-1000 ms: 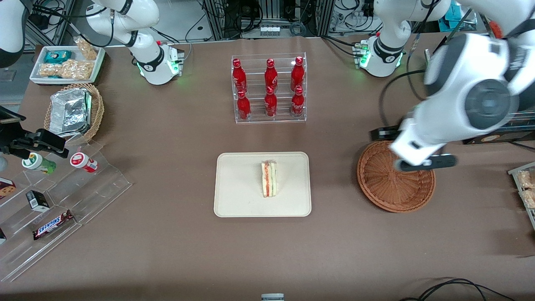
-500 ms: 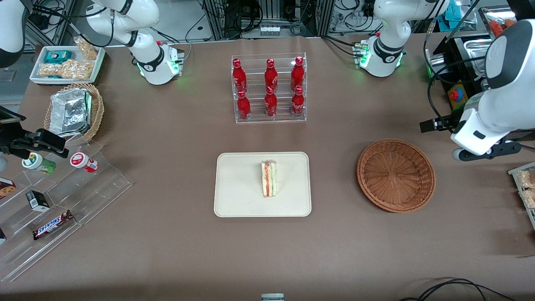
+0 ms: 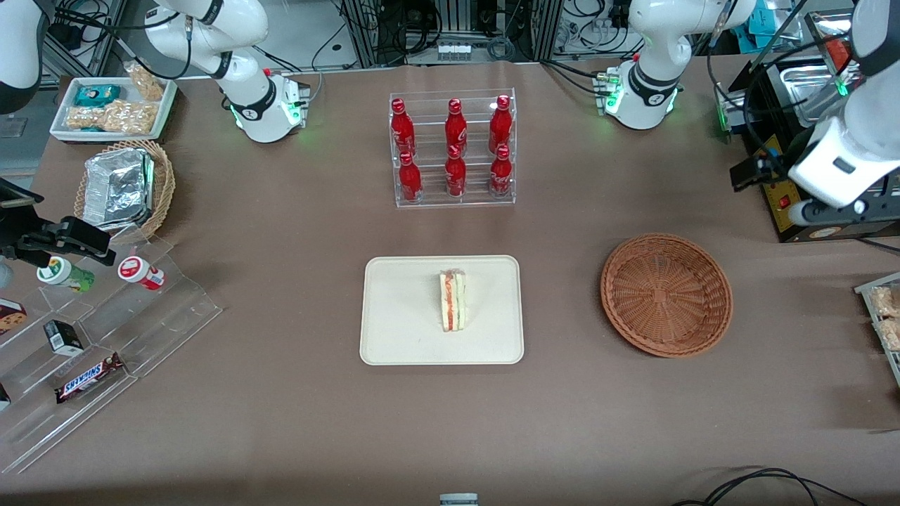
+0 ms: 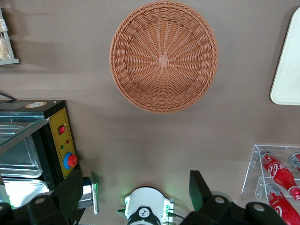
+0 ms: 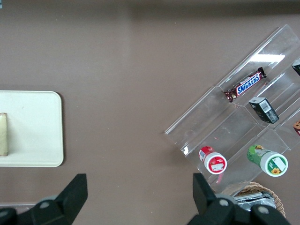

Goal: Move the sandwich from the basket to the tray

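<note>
Sandwich [image 3: 453, 301] upright on cream tray [image 3: 394, 337], wicker basket [image 3: 666, 295] bare; tool [image 4: 133, 199], spread and holding nothing, high above counter [image 3: 281, 422] near working arm's end: retreat clear of basket, avoid black control box [image 3: 780, 204].

A robotics lab staged as a snack shop: 2 white arm bases [image 3: 264, 105] bolted to a brown bench [image 3: 281, 393], cable-strewn racks [image 3: 450, 28], acrylic displays of cola bottles [image 3: 454, 147].
</note>
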